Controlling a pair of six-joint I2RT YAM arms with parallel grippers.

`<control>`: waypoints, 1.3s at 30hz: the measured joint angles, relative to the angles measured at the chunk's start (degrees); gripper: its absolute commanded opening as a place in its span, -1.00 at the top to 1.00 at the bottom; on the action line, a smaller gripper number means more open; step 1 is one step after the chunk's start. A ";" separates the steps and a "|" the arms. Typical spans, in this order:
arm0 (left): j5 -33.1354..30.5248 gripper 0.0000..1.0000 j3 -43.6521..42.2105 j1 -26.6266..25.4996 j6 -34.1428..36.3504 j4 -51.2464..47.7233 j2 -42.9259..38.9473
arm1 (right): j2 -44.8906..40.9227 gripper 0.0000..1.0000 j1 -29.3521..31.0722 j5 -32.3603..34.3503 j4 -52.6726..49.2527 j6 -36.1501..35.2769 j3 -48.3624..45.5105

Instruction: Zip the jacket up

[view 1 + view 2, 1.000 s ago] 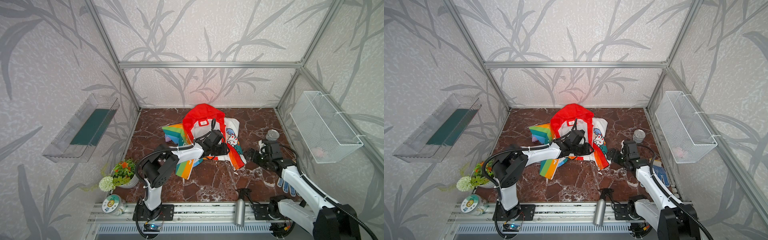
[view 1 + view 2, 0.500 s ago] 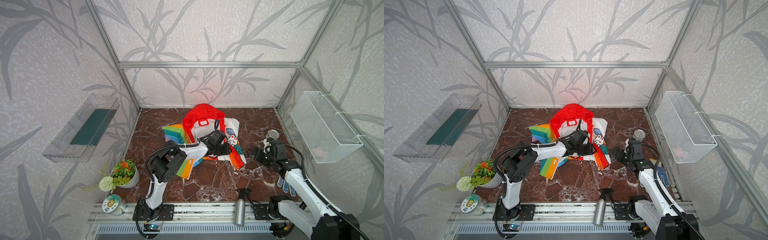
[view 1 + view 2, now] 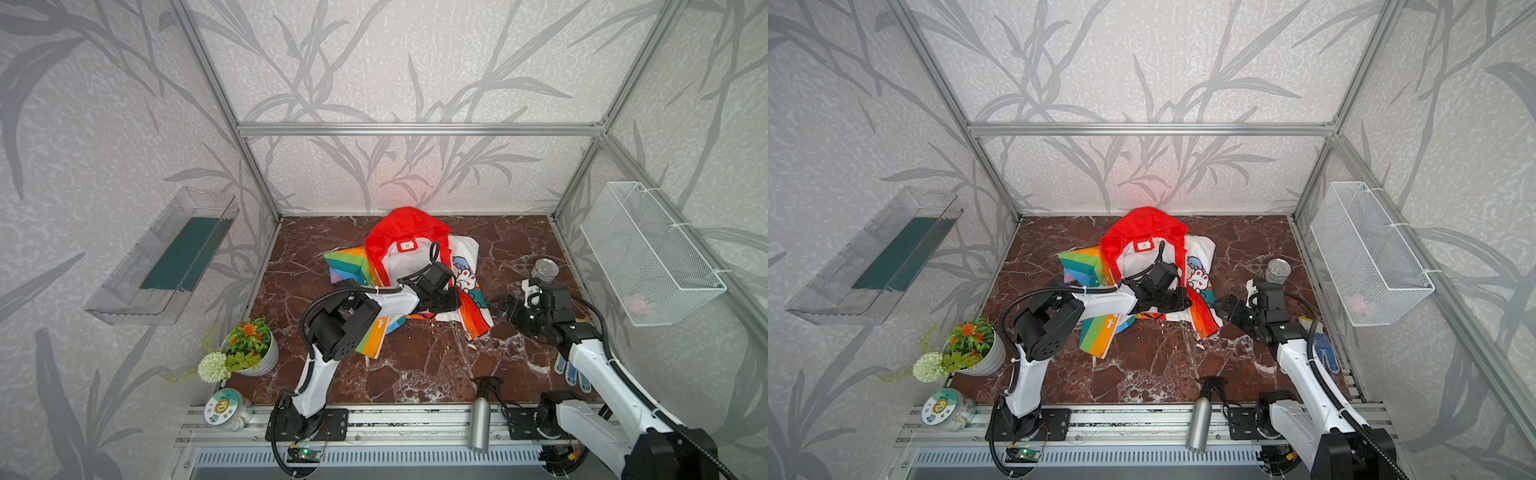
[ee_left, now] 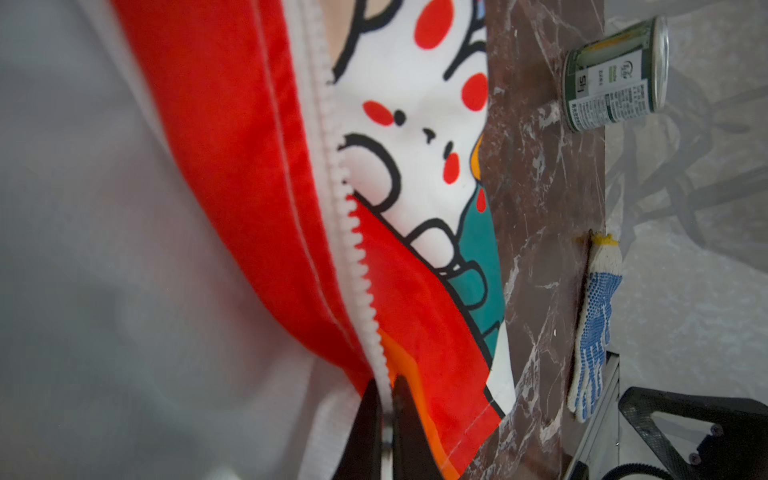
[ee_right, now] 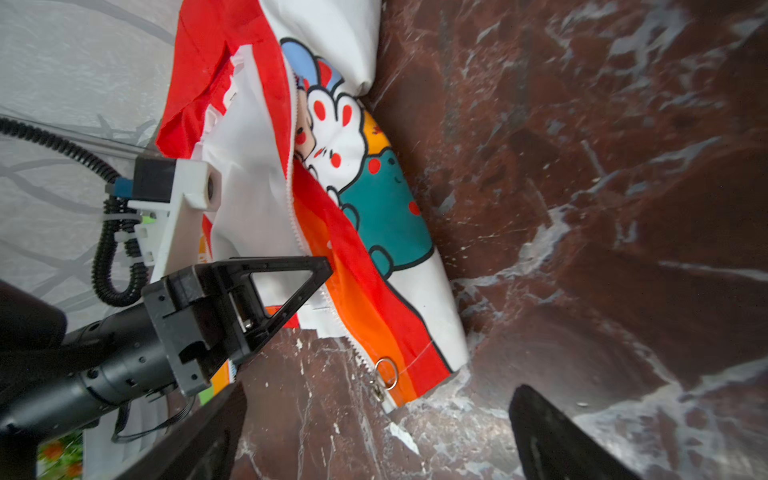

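The jacket (image 3: pixel 407 232) (image 3: pixel 1142 224) lies open on the marble floor, red hood toward the back wall and white lining showing. My left gripper (image 3: pixel 455 299) (image 3: pixel 1185 300) (image 4: pixel 385 380) is shut on the white zipper tape (image 4: pixel 353 232) along the red front edge. The cartoon panel (image 5: pixel 374 199) lies beside that edge. My right gripper (image 3: pixel 505 305) (image 3: pixel 1225 303) (image 5: pixel 380 388) stands open just right of the hem, with nothing between its fingers. The metal zipper slider with its ring (image 5: pixel 384 376) rests at the hem corner in front of it.
A tin can (image 3: pixel 545 270) (image 4: pixel 615 79) stands at the right; a blue dotted glove (image 3: pixel 573 372) (image 4: pixel 594 324) lies beside my right arm. A spray bottle (image 3: pixel 480 415), a flower pot (image 3: pixel 249 349) and a jar (image 3: pixel 226 409) line the front. A wire basket (image 3: pixel 648 253) hangs on the right wall.
My left gripper has closed on the zipper edge, and its elbow has swung right. My right gripper stays open and has barely moved.
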 measured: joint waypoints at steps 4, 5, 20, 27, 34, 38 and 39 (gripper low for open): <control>-0.28 1.00 0.00 0.00 0.07 -0.87 -3.93 | -5.40 -0.98 0.02 -6.49 7.52 7.61 -7.04; -0.24 1.00 0.00 0.00 0.07 -1.03 -5.18 | -7.08 -0.98 0.07 -7.52 9.73 9.88 -9.20; 2.73 1.00 2.01 0.13 -3.13 -5.22 -10.86 | -16.37 -0.98 15.13 -1.62 34.25 29.83 -22.47; 2.89 1.00 7.06 0.26 -3.63 -7.56 -12.48 | -8.57 -0.98 21.94 3.69 43.10 29.90 -22.45; 2.97 1.00 7.78 0.28 -4.48 -8.63 -16.57 | 2.34 -0.98 26.56 7.56 55.65 28.79 -22.08; 2.95 1.00 8.41 0.28 -4.90 -10.25 -17.42 | 9.03 -0.98 29.31 9.77 62.97 27.74 -20.35; 2.91 1.00 8.66 0.28 -5.01 -10.82 -17.59 | 10.86 -0.98 30.12 10.73 65.61 27.43 -19.98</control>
